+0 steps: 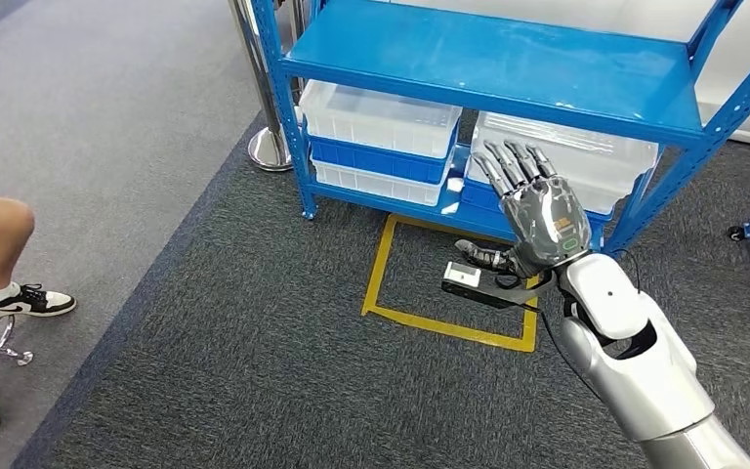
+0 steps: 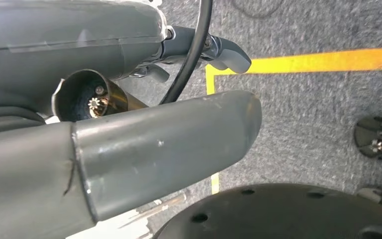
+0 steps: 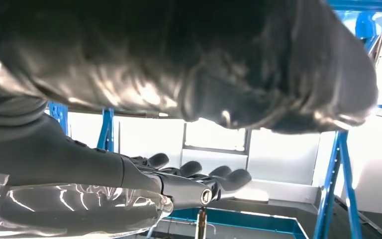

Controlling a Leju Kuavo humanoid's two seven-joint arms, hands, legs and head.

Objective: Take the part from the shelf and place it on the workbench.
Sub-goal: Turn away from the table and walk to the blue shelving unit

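- The blue shelf (image 1: 493, 61) stands ahead on grey carpet, its top board bare; on the lower level sit clear plastic bins, one (image 1: 381, 117) to the left over a blue tray, another (image 1: 571, 151) to the right.
- The part itself cannot be made out; judging by the task, it most likely lies in one of those bins, probably the right one that the raised hand points toward.
- The right hand (image 1: 537, 210) is lifted before the lower level, fingers (image 1: 508, 161) stretched out and apart, holding nothing; the right wrist view shows the same straight fingers (image 3: 201, 172) aimed into the shelf.
- The left hand (image 2: 144, 129) hangs low over the carpet and a yellow floor marking (image 2: 323, 60); whether its fingers are spread or curled I cannot tell.
- Handling is a guess: a bin-stored part is likely rigid and light, so a firm grip across its body should do, while minding the bin's slick walls.
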